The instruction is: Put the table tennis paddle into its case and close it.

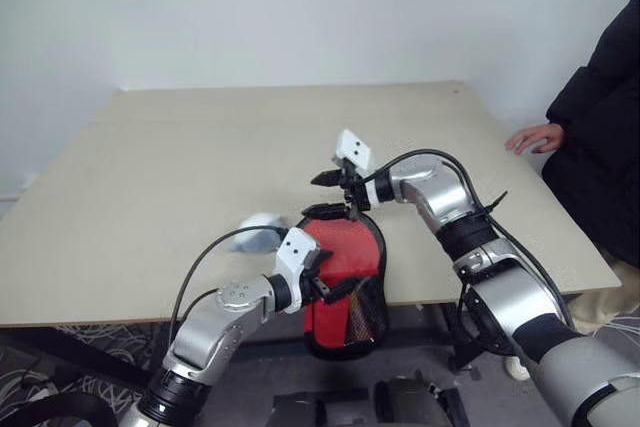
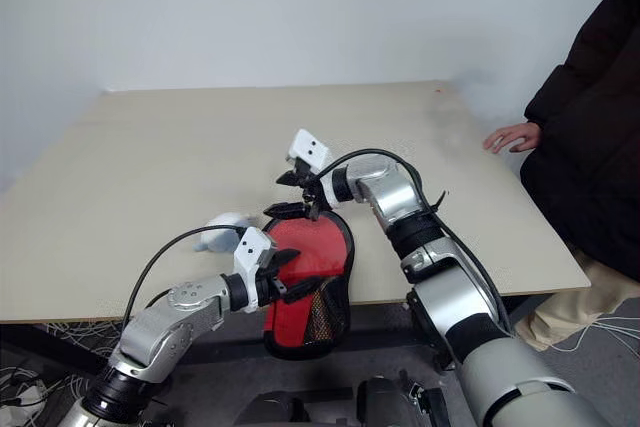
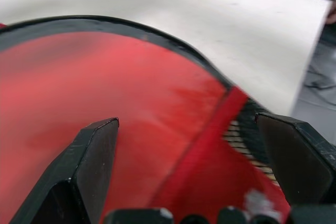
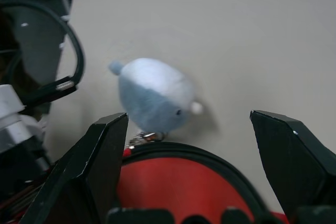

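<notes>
The case (image 1: 345,277) is paddle-shaped with black zip edging. It lies at the table's front edge, its mesh end (image 1: 368,319) hanging past the edge. A round red face (image 3: 105,87) shows inside it, apparently the paddle seen through the clear front; no handle shows. My left gripper (image 1: 332,275) is open at the case's left side, its fingers (image 3: 97,150) spread over the red face. My right gripper (image 1: 338,193) is open just above the case's rounded far end (image 4: 178,153), pointing left.
A small pale grey-blue round toy (image 1: 258,234) lies on the table just left of the case's far end, with a metal ring (image 4: 142,138) toward the case. A person in a dark coat stands at the right, one hand (image 1: 535,137) on the table (image 1: 200,147).
</notes>
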